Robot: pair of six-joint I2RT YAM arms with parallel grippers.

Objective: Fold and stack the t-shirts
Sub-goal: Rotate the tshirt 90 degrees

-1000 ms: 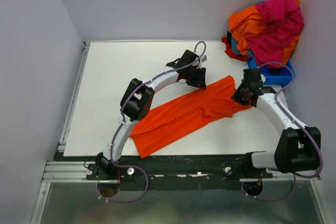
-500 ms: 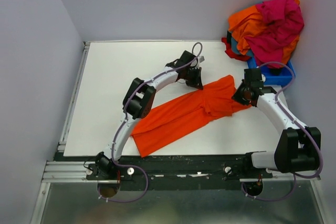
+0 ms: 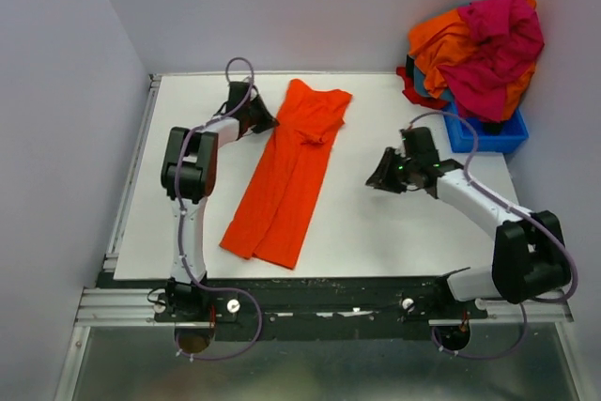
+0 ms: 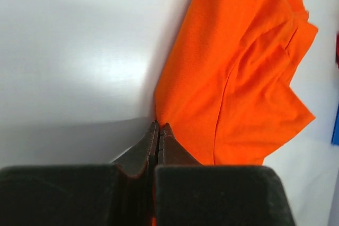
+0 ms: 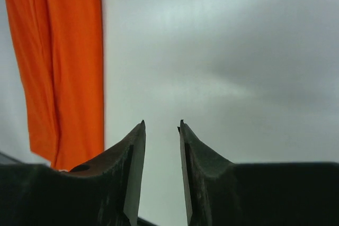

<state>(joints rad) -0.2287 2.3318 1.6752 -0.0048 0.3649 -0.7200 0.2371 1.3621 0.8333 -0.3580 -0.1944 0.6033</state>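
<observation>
An orange t-shirt, folded into a long strip, lies on the white table from the back centre down toward the front left. My left gripper is at the strip's upper left edge. In the left wrist view the left gripper is shut, pinching the edge of the orange t-shirt. My right gripper hovers to the right of the shirt, apart from it. In the right wrist view the right gripper is open and holds nothing, with the orange t-shirt off to its left.
A heap of orange, magenta and red t-shirts is piled in a blue bin at the back right corner. Grey walls close in the table on the left, back and right. The arm bases sit on the black rail at the front.
The left gripper shut on the shirt and swung it from the middle right to the back left, so it now lies nearly lengthwise. The right gripper let go, opened and moved left.
</observation>
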